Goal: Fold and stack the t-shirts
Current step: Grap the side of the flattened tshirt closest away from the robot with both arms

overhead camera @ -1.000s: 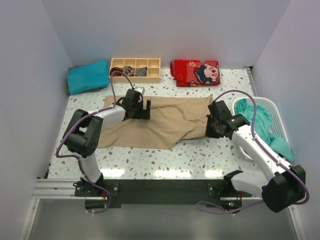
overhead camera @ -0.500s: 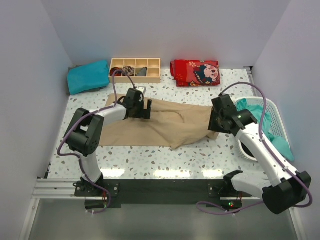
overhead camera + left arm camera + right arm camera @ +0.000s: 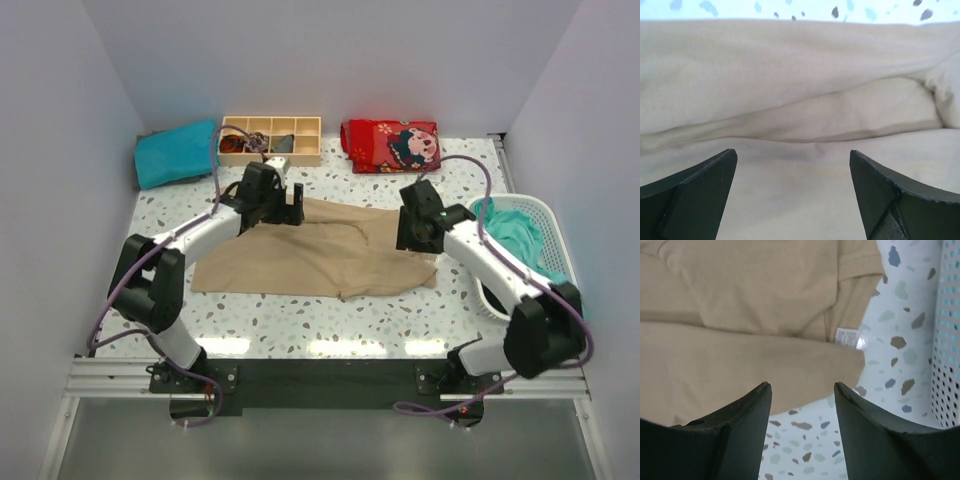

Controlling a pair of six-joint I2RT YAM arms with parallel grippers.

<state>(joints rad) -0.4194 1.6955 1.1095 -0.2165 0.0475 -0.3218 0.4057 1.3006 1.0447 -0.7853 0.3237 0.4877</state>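
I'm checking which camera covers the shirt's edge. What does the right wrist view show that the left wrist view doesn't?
Only the right wrist view: the sleeve hem of the tan t-shirt, its white label, and the perforated wall of the white basket.

Both wrist views: a long fold ridge running across the cloth.

Both: the tan t-shirt filling most of the picture, some speckled table, and the camera's own tool with jaws apart and nothing between them: right tool, left tool.
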